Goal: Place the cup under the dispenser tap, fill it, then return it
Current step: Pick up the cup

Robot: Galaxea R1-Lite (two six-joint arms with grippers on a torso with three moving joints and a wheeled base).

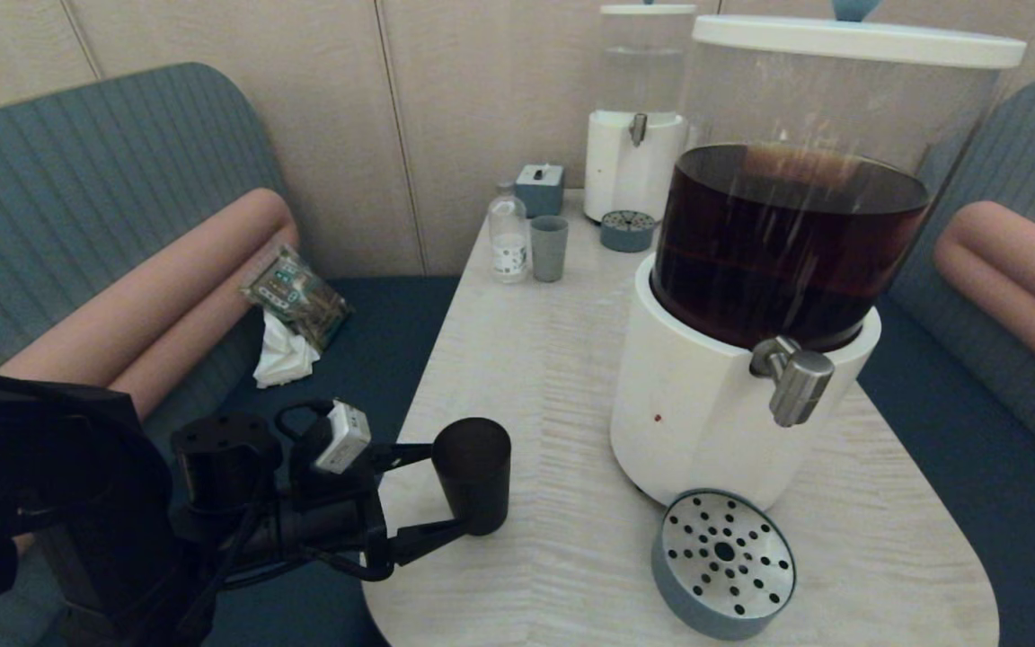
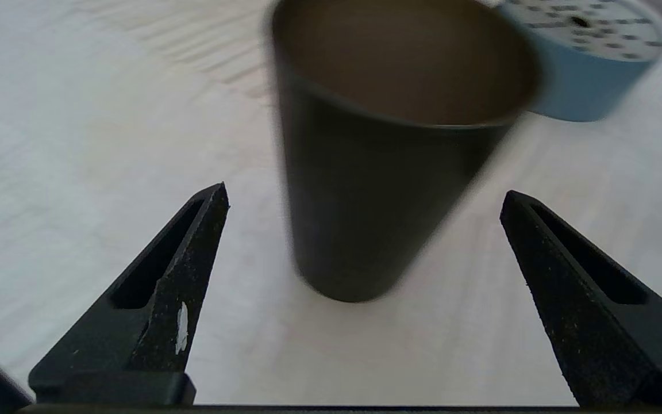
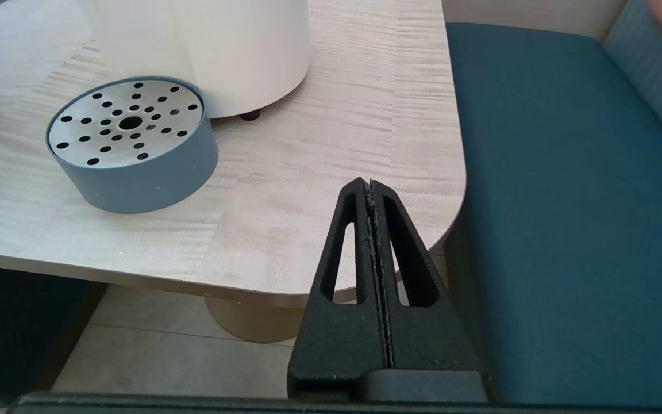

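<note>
Cup: the cup (image 1: 473,474) stands upright, near left on the table (image 1: 526,359).
Left gripper: the left gripper (image 1: 446,492) has fingers wide apart around it, not touching.
Right gripper: the right gripper (image 3: 372,190) has fingers together, parked.
Tip: squeeze the middle gently, keep it straight.

Stood on pale wood-grain counter (image 1: 526,359): black cup (image 1: 473,474) at 8 o'clock, brown-liquid dispenser (image 1: 751,359) centre-right, drip tray (image 1: 722,562) at 5, grey tumbler (image 1: 549,248), bottle (image 1: 508,235) at 11.

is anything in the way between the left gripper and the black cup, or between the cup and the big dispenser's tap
Nothing visible blocks either stretch. The left gripper is open with the cup straight ahead of its fingers, only bare table between. From the cup to the drip tray below the dispenser tap, the tabletop is free.
</note>
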